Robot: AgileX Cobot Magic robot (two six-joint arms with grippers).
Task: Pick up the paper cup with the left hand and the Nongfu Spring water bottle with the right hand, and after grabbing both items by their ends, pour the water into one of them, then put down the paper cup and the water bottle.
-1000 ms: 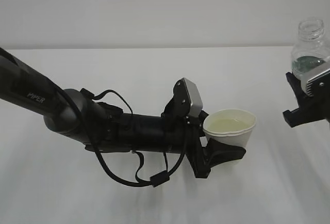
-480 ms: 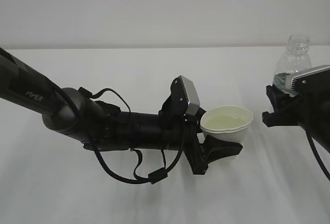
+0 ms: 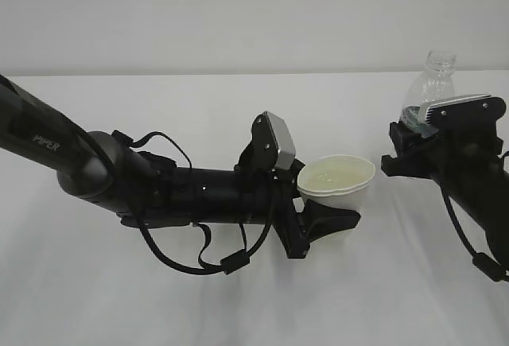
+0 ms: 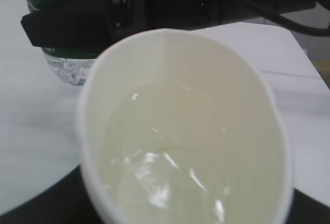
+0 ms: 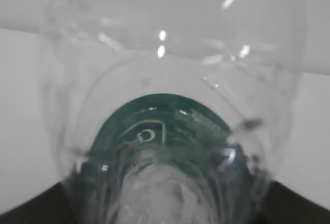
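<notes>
The left hand (image 3: 322,223) has its fingers clamped on the water-filled paper cup (image 3: 334,191) mid-scene, squeezing its rim oval; a tighter squeeze or jolt could spill it. At right, the right hand (image 3: 409,159) grips the Nongfu Spring water bottle (image 3: 429,87) upright above the worktop (image 3: 238,306).

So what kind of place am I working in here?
Likely a lab or test bench, not a home: a bare white table against a plain white wall, with only a paper cup and a water bottle, each held by a gripper.
</notes>
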